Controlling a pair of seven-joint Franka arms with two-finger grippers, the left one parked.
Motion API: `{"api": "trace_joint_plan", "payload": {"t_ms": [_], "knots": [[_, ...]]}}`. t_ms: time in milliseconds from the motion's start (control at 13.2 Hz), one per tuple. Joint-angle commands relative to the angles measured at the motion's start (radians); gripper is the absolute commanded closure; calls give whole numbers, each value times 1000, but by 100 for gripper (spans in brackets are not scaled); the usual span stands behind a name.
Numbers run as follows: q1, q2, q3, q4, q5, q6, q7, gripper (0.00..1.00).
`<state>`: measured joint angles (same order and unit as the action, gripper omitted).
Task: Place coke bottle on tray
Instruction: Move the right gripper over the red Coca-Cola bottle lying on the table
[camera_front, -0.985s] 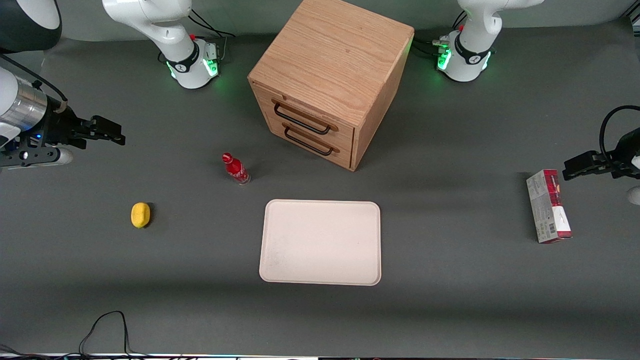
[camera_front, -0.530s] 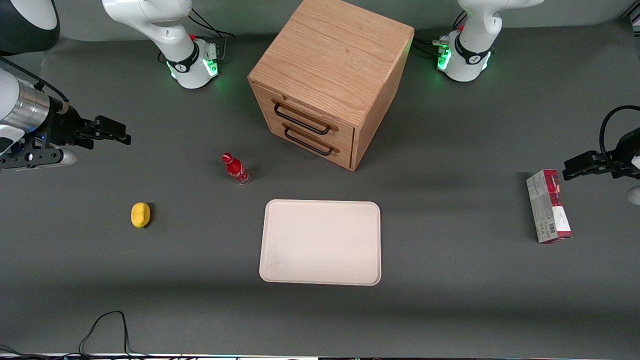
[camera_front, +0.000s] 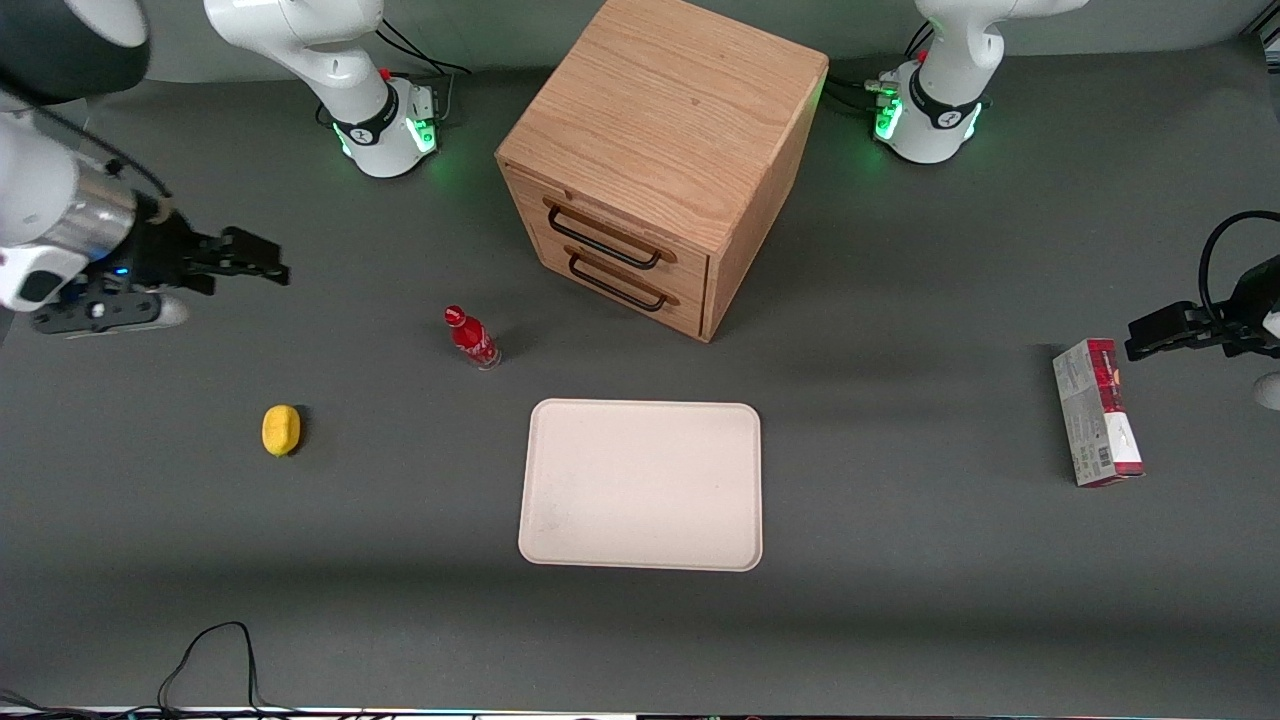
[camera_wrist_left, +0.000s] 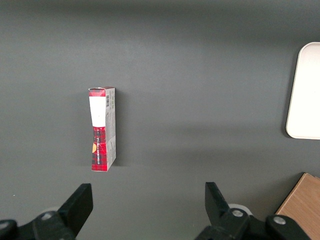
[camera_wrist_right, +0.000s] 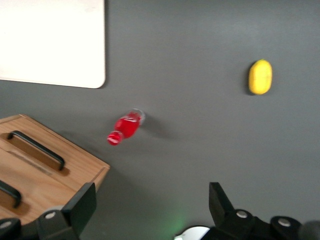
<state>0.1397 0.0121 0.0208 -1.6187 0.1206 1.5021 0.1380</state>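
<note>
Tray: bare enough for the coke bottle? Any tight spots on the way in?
The tray is bare throughout, with open table between it and the coke bottle. The wooden cabinet stands close beside the bottle, farther from the camera. The yellow object lies well apart. The claw hangs open toward the working arm's end.

- I see the right arm (camera_front: 300, 40) in glossy white shells, black joint rings, green base light (camera_front: 428, 135), black cables (camera_front: 415, 50).
- Wrist section: brushed silver cuff (camera_front: 85, 215).
- The gripper (camera_front: 268, 268) is matte black, angular, with round screws showing on my wrist feed.
</note>
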Motion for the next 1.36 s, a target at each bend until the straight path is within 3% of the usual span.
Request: {"api": "trace_joint_plan", "payload": {"t_ms": [0,455,682,1288], "knots": [[96,5,-1,42,11,-23,127,0],[173,3,-1,19,14,-34,210,0],[188,8,-1,-73,14,33,210,0],[239,46,-1,-507,13,619,209,0]]}}
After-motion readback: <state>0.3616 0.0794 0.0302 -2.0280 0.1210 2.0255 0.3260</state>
